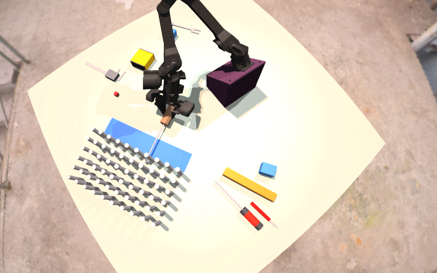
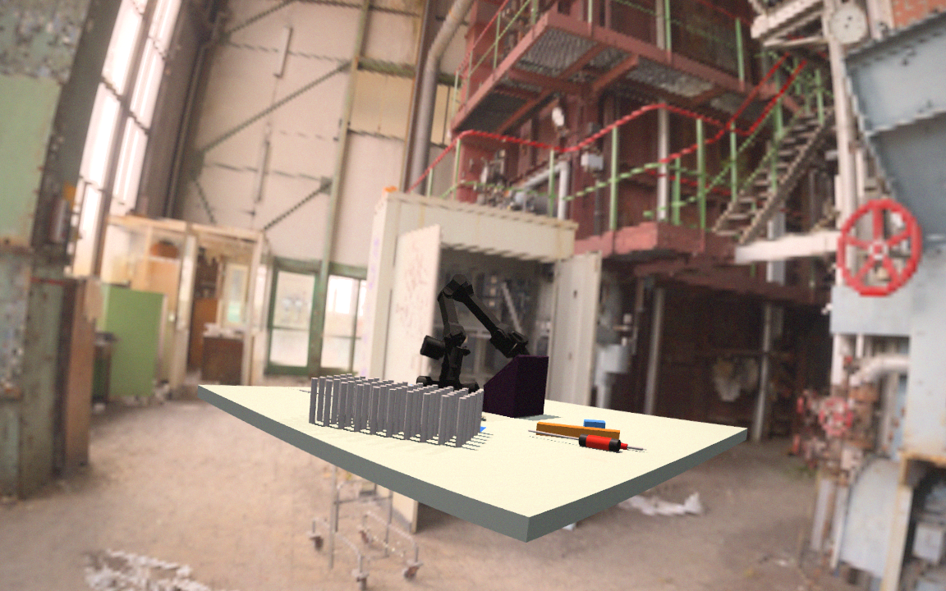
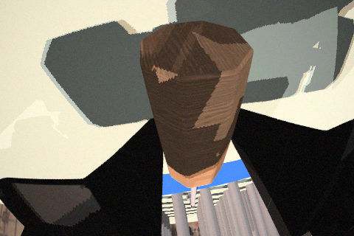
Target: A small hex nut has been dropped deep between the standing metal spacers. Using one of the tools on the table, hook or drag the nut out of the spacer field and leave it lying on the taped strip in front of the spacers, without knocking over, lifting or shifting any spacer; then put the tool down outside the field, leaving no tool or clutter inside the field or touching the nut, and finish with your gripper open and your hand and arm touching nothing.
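Hex nut indistinct, hand lowered, clamped around tool's wooden handle.

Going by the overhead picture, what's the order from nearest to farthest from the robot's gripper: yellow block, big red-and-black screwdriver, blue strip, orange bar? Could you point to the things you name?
1. Blue strip [image 1: 176, 156], just beyond the gripper [image 1: 167, 113], under the held tool's shaft
2. Yellow block [image 1: 142, 58], upper left
3. Orange bar [image 1: 249, 184] [image 2: 577, 429], lower right
4. Screwdriver [image 1: 251, 218] [image 2: 599, 442], lower right, past the bar

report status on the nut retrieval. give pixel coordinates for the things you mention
jaws [image 1: 170, 110] shut on wooden-handled tool [image 1: 166, 118] [image 3: 195, 110]; shaft crosses blue strip [image 1: 177, 157] [image 3: 240, 169], tip among front spacers [image 1: 126, 146] [image 3: 206, 214]; nut not discernible; spacers crowd tip
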You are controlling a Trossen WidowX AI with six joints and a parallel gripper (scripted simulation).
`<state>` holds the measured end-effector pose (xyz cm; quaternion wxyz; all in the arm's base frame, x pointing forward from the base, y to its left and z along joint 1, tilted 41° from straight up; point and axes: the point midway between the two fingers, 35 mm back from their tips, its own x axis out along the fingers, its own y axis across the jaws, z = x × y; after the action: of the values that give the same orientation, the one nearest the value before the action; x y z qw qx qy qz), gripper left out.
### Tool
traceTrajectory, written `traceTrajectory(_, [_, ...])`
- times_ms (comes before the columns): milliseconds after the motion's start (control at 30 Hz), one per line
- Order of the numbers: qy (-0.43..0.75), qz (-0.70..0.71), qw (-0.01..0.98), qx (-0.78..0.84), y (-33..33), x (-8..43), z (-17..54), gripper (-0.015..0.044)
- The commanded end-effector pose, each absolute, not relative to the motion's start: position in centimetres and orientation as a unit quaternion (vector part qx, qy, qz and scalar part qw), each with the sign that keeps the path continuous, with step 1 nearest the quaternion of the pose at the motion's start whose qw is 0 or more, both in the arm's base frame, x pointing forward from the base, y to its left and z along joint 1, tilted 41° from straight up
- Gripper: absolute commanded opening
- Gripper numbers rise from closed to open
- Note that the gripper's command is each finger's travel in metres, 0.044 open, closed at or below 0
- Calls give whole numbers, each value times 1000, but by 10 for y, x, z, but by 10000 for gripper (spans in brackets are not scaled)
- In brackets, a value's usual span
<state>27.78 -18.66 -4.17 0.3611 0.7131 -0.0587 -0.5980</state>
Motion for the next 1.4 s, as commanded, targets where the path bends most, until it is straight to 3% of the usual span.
traceTrajectory(0, [-58, -598, 362, 713, -187, 273, -40, 0])
traceTrajectory(1367, [-58, -598, 363, 712, -193, 247, -31, 0])
